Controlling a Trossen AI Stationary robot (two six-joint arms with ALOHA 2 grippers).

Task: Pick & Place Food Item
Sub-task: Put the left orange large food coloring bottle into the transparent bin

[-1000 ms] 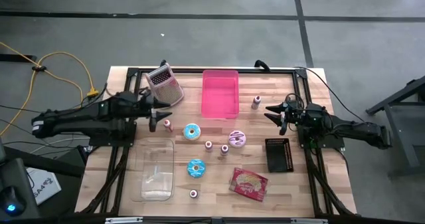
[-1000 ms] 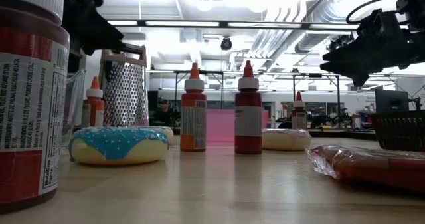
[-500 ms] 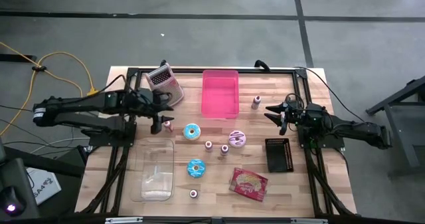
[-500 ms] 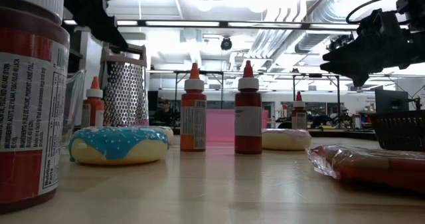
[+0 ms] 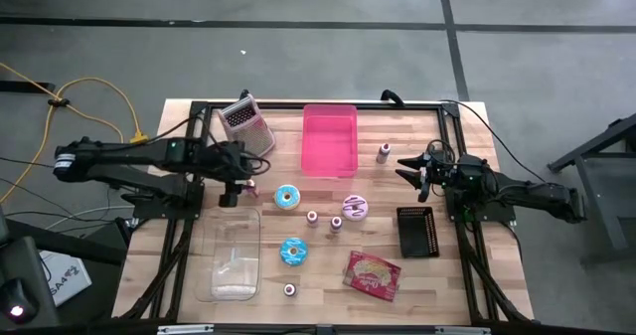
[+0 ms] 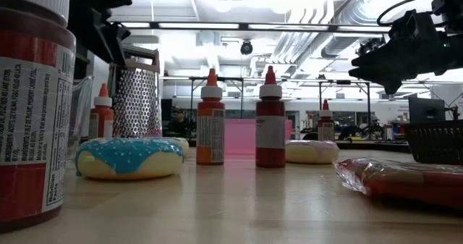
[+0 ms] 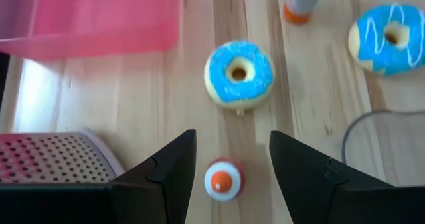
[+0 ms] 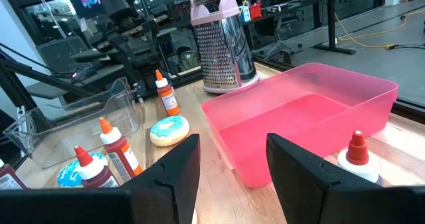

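A blue-iced donut (image 5: 287,198) lies on the table near its middle; it also shows in the left wrist view (image 7: 239,74). A second blue donut (image 5: 293,251) and a pink-iced donut (image 5: 355,208) lie close by. The pink bin (image 5: 329,139) stands at the far middle. My left gripper (image 5: 238,184) hangs open above the table, slanting down, with a small orange-capped bottle (image 7: 222,181) standing below its fingers and the first donut just beyond. My right gripper (image 5: 407,166) hovers open at the right, level, pointing toward the bin (image 8: 299,117).
A metal grater (image 5: 245,124) stands at the far left, a clear container (image 5: 231,255) at the near left. A black basket (image 5: 416,231) and a wrapped pastry (image 5: 373,274) lie on the right. Small sauce bottles (image 5: 312,218) stand among the donuts.
My left gripper has tipped from nearly level to slanting down at the table and has rolled, while its fingers have dropped and shifted slightly toward the near edge. It stays open. Nothing on the table has moved.
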